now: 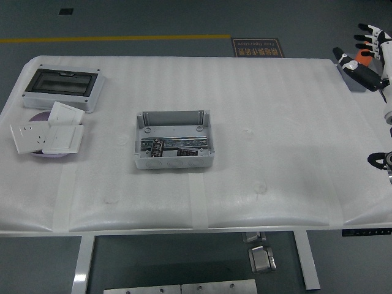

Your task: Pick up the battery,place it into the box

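Near the middle of the frame, a little left of centre, we see the open grey plastic box (174,140) sitting on the white padded table (275,159). Inside it a metal rail with dark terminal blocks runs across. A small dark piece lies at the right end of that rail; we take it to be the battery (195,150), though it is too small for us to be sure.

At the upper right edge of the frame we find the right hand (367,52), white-backed with black fingertips. Its fingers (366,37) are spread apart and they hold nothing. It sits well apart from the box, over the table's far right corner, in front of an orange cylinder (367,56) that it mostly hides. Below it, at the right edge, a bit of the black arm (383,160) shows.

In the upper left of the frame lies a grey enclosure with a dark transparent lid (62,87). Just below it, white square wall sockets (48,134) are stacked on a purple disc (40,119).
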Robot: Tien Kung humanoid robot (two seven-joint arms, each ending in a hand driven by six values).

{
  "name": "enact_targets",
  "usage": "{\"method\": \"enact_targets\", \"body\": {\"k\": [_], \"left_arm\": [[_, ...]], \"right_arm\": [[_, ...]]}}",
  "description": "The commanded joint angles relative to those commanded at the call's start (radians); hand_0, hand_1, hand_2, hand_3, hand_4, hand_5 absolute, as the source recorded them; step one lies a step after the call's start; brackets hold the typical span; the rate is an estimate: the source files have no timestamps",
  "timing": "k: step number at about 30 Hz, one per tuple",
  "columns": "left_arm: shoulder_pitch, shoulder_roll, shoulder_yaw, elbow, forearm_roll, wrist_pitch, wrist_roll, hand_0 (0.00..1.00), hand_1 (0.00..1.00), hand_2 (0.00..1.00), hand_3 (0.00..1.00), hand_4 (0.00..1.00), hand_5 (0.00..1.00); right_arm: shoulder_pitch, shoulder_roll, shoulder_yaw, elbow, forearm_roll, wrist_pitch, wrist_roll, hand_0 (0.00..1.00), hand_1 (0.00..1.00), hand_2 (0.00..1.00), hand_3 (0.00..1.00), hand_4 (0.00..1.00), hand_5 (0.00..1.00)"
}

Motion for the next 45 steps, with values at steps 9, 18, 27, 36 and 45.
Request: {"method": "enact_targets", "body": {"k": [9,18,27,36,45], "left_arm": [[0.001,0.002,0.004,0.000,-0.008,0.001,0.004,0.623,0.649,0.470,0.542,0.627,0.179],[-0.002,0.001,0.012,0.000,-0.025,0.002,0.006,0.625,0.650,0.472,0.543,0.627,0.176],[-0.005,0.004,0.000,0.000,-0.014,0.001,0.009,0.625,0.650,0.473,0.543,0.625,0.174],[-0.007,0.002,0.002,0.000,-0.015,0.000,0.010,0.626,0.652,0.478,0.544,0.622,0.173],[-0.010,0.012,-0.006,0.000,-0.003,0.000,0.013,0.626,0.651,0.479,0.544,0.622,0.173]], "right_arm": [[-0.038,0.012,0.090,-0.001,0.003,-0.001,0.004,0.685,0.714,0.766,0.831,0.853,0.500],[-0.040,0.018,0.100,-0.005,-0.012,0.002,-0.005,0.683,0.710,0.774,0.834,0.847,0.496],[-0.035,0.017,0.084,0.004,-0.042,0.004,-0.018,0.681,0.707,0.775,0.835,0.845,0.498],[-0.045,0.021,0.081,0.003,-0.041,0.003,-0.017,0.680,0.705,0.778,0.836,0.843,0.497],[-0.002,0.013,0.024,-0.008,-0.046,0.004,-0.021,0.681,0.703,0.777,0.837,0.844,0.499]]}}
